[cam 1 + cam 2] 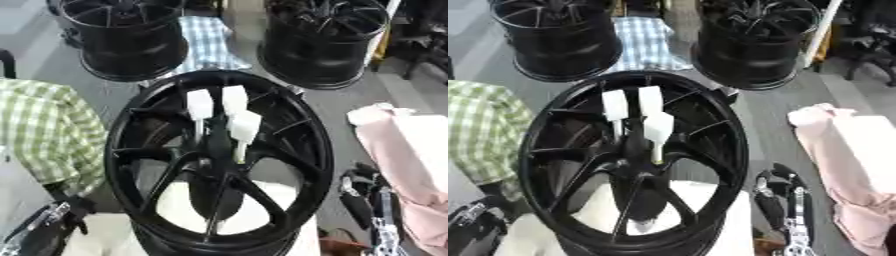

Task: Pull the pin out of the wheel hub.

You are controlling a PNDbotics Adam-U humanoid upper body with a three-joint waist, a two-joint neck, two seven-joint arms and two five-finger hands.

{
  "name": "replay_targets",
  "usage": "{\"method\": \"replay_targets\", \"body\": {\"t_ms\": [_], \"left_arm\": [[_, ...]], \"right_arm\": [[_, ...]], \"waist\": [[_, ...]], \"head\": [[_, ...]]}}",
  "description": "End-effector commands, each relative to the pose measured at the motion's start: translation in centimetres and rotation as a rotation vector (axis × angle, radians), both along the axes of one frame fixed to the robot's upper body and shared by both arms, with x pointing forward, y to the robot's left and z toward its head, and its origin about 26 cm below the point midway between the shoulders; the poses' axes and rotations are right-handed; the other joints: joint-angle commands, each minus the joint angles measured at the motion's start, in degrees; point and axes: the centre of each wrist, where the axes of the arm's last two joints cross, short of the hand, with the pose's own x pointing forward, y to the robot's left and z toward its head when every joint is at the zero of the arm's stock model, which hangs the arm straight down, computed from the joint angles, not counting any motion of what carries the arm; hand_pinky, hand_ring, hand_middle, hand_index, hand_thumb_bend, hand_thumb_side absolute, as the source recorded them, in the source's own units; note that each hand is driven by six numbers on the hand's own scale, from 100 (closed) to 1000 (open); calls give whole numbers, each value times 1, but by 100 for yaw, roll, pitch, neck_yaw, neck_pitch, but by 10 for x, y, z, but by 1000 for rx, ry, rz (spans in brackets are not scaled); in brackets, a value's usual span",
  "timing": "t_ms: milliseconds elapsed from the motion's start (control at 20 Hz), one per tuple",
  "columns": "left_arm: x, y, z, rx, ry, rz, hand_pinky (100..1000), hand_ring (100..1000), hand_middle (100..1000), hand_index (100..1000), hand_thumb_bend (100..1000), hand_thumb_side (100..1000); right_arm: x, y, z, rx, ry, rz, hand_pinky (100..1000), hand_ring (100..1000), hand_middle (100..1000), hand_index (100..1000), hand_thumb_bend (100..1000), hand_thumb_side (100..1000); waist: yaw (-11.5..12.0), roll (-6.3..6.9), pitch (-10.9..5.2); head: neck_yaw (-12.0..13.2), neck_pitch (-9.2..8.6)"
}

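1. Black wheel hub (219,160) lying face-up, centre of view, resting on a white support (188,207) seen through the spokes.
2. Three white pins w/ chunky cube-shaped heads standing upright in the hub centre: left pin (199,107), rear pin (234,98), front pin (244,129). Thin stems running down toward the bore; front pin's stem plainly seen.
3. All three seated, none lifted clear as far as can be judged. Task looks not yet started: no pin out.
4. Right hand (785,200) low at lower right, just beside the hub rim, apart from the pins. Fingers seem relaxed, holding nothing.
5. Left hand (44,227) at lower-left corner, dark and partly hidden; fingers' state can't be told.
6. Left to do, prob.: bring a hand up over the hub centre, pinch one pin head, draw it straight up.
7. Around: two more black wheels at far edge (127,37), (324,40); green checked cloth (44,130) at left, pink cloth (407,150) at right.
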Motion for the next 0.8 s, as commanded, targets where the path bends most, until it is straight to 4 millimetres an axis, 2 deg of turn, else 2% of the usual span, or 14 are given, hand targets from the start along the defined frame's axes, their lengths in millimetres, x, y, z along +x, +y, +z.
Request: {"method": "replay_targets", "body": {"t_ms": [50, 150, 300, 500, 650, 700, 750, 800], "left_arm": [[7, 12, 17, 67, -136, -173, 456, 138, 557, 694, 100, 867], [7, 14, 19, 69, -137, -170, 457, 140, 555, 694, 100, 868], [8, 15, 21, 73, -140, -170, 457, 143, 554, 693, 100, 867], [10, 14, 25, 78, -146, -174, 457, 143, 555, 694, 100, 866], [12, 14, 28, 83, -149, -179, 457, 141, 556, 694, 100, 864], [12, 14, 28, 85, -149, -180, 457, 140, 556, 694, 100, 864], [12, 14, 29, 86, -149, -183, 457, 140, 556, 694, 100, 864], [12, 13, 29, 88, -150, -185, 457, 140, 556, 694, 100, 864]], "right_arm": [[-12, -25, 42, -113, -108, -54, 725, 646, 721, 804, 100, 348], [-27, -40, 69, -193, -156, -70, 729, 650, 724, 807, 100, 362], [-38, -64, 83, -316, -215, -15, 735, 655, 730, 810, 130, 392], [-43, -94, 101, -492, -265, 247, 746, 666, 750, 823, 196, 431], [-30, -110, 129, -604, -270, 473, 755, 676, 763, 840, 242, 454], [-23, -113, 141, -640, -267, 538, 762, 685, 767, 854, 278, 515], [-15, -115, 155, -680, -264, 609, 763, 687, 776, 856, 269, 479], [-6, -115, 169, -712, -259, 671, 764, 689, 776, 858, 273, 481]], "waist": [[-8, -17, -21], [8, -42, -19], [41, -75, -12], [91, -124, 3], [100, -163, 2], [96, -173, -1], [97, -184, -6], [92, -193, -11]], "head": [[36, 34], [45, 34], [48, 34], [17, 12], [-20, -7], [-26, -11], [-53, -17], [-71, -20]]}}
